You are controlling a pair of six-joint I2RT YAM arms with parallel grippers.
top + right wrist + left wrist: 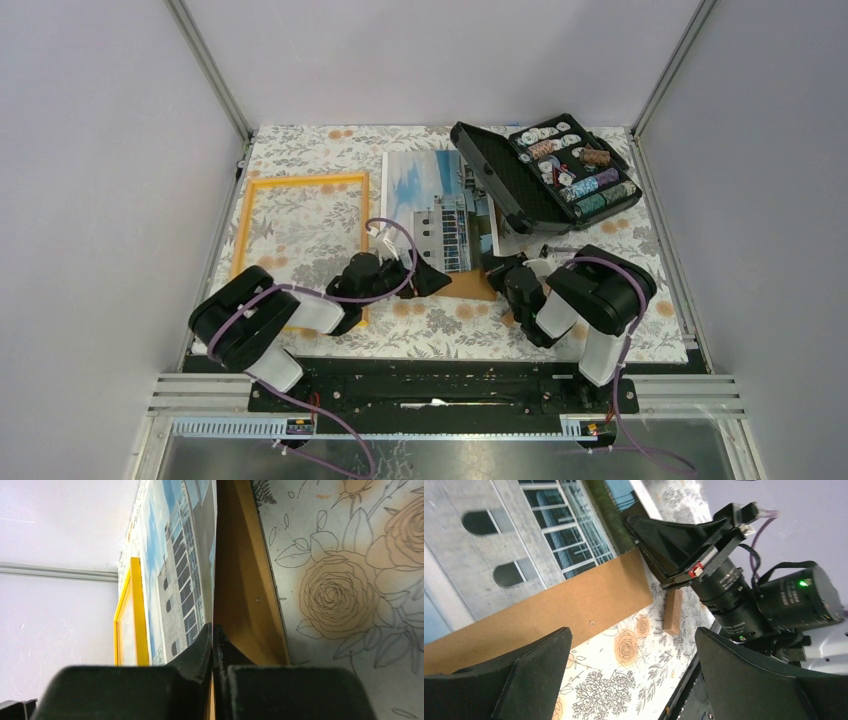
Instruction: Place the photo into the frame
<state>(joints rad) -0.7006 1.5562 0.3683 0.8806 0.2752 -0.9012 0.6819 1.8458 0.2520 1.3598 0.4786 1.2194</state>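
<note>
Near the middle of the table [640,330], the right gripper [213,630] is clenched on the near edge of the large rectangular paper photo [440,205] of a white building under blue sky, lying on a plain brown backing board [472,285]; the left gripper [633,632] gapes empty beside it. Peeling the sheet up gently, without creasing it or dragging the board, seems best before carrying it left to the thin orange-yellow rectangular frame [245,235].

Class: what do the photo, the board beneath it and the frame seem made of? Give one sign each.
Photo: printed paper; edge sheet-thin. Board: likely matte fibreboard or card; plain brown, visibly thicker. Frame: orange-yellow, smooth; plastic or painted wood, can't tell.
</note>
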